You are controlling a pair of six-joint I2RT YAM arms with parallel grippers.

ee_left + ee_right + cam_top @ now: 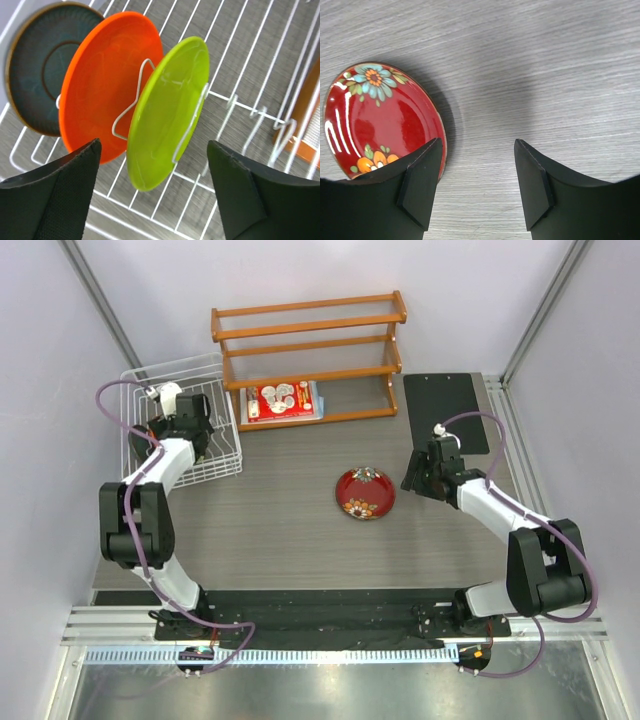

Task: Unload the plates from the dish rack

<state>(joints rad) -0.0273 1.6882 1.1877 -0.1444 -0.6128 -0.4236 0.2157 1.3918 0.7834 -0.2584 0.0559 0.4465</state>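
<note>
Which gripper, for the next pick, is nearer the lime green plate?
Left. The left gripper hovers over the lime green plate in the dish rack; the right gripper is by the red floral plate.

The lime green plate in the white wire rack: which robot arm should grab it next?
Likely left: the open left gripper hangs over the white wire rack, facing the lime green plate. The right gripper is far off, by the dark red flowered plate.

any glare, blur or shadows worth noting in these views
right wrist: white glare streaks along the left of the red floral plate, a soft grey shadow across the table to its right; left wrist: mild sheen on the lime green plate, rack wires blurred toward the edges; top external: even light, sharp, no hard shadows.
</note>
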